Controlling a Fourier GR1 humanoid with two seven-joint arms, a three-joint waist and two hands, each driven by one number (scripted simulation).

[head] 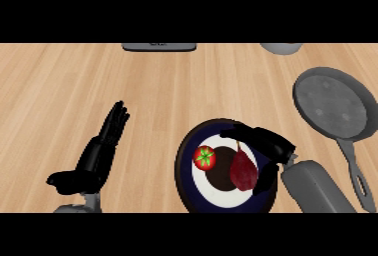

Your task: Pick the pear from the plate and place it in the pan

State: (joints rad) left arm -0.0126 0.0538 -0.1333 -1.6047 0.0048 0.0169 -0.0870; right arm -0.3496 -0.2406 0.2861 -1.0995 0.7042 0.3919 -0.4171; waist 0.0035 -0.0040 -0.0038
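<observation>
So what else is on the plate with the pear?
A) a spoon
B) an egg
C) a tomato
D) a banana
C: a red tomato with a green star top sits on the plate, just left of the dark red pear.

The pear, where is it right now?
In the head view the dark red pear lies on the plate at lower centre, right of the tomato, beneath the right hand.

A kitchen, probably: a wooden counter (111,75) bearing a grey pan (332,107) and a plate (184,165).
</observation>
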